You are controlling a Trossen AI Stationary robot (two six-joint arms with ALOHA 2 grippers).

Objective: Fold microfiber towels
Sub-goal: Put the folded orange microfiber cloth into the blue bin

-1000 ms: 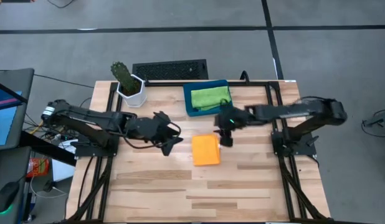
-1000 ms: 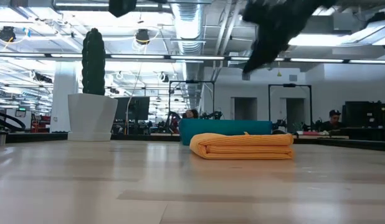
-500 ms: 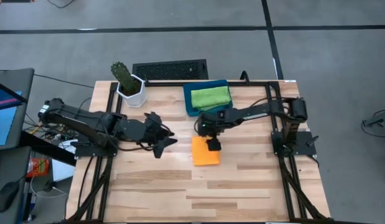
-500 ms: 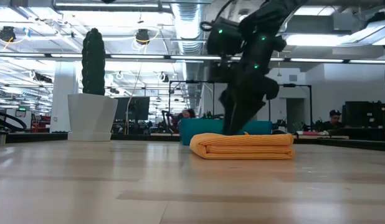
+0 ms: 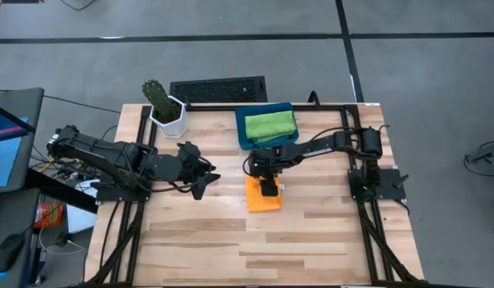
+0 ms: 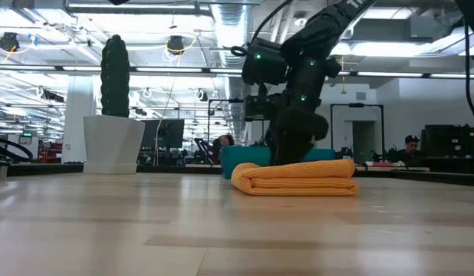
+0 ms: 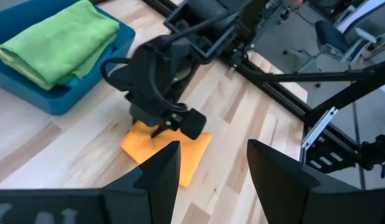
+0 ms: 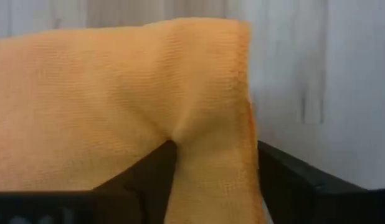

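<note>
right wrist view: your right gripper (image 8: pixel 214 180) has its fingers spread, a ridge of the folded orange towel (image 8: pixel 118 99) between them. your left gripper (image 7: pixel 208 165), fingers apart, hangs well short of it, holding nothing.

You are looking at a robotics lab set in a big open industrial hall. The pale butcher-block wooden desk (image 5: pixel 231 240) sits in a black metal frame (image 5: pixel 367 216) on a grey concrete floor (image 5: pixel 439 80). Beyond it you see exposed silver ceiling ducts (image 6: pixel 229 31), rows of strip lights (image 6: pixel 37 70), and a seated person (image 6: pixel 411 146) at distant workstations.
</note>
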